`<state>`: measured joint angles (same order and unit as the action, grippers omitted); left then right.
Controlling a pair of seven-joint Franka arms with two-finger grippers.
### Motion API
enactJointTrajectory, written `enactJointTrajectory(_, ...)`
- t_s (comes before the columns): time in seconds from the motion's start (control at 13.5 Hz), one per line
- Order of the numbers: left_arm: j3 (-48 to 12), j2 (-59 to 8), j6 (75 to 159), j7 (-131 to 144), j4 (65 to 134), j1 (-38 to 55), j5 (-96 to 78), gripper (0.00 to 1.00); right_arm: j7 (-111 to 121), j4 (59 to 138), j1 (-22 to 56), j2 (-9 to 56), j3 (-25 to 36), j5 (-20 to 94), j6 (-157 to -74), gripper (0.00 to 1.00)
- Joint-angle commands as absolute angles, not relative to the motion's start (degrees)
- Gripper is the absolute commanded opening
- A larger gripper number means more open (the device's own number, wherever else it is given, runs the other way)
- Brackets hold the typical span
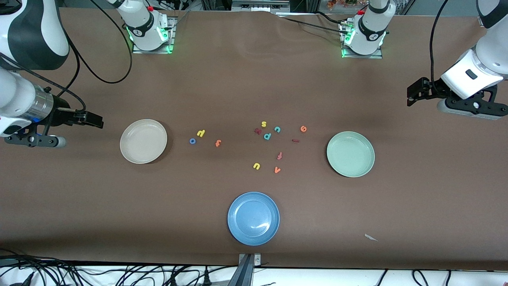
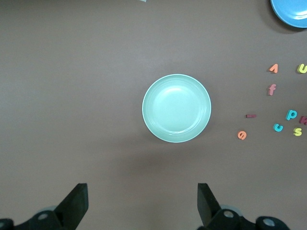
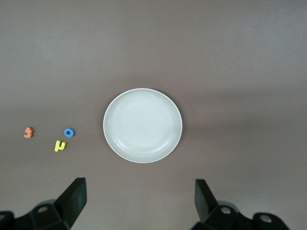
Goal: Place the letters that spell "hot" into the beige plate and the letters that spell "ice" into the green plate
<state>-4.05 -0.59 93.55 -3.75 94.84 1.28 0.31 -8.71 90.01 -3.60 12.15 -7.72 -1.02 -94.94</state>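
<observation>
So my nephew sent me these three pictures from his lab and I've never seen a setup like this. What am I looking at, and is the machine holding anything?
These are two robot arms at a brown table. The wide picture is taken from a high camera facing them; the other two come from cameras on each arm's wrist, looking down past its own gripper.

The left gripper hangs open near the green plate. The right gripper hangs open near the beige plate. Neither holds anything.

Between those plates lie small foam letters: a blue o, yellow h and orange t close to the beige plate, and a looser bunch toward the green one. A blue plate sits nearest the high camera. All three plates are empty.
</observation>
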Motion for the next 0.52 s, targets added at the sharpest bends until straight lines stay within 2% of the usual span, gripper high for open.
enactJointTrajectory(0.0, -4.2, -0.3, 93.1, -4.8, 94.8, 1.0, 1.6, 1.00, -8.6, 90.3, -3.7, 11.2, -7.8, -1.5, -94.7, 1.00)
enactJointTrajectory(0.45, -4.3, -0.3, 93.1, -4.7, 94.8, 1.0, 1.3, 1.00, -8.5, 90.2, -3.5, 11.2, -7.9, -1.6, -94.8, 1.00)
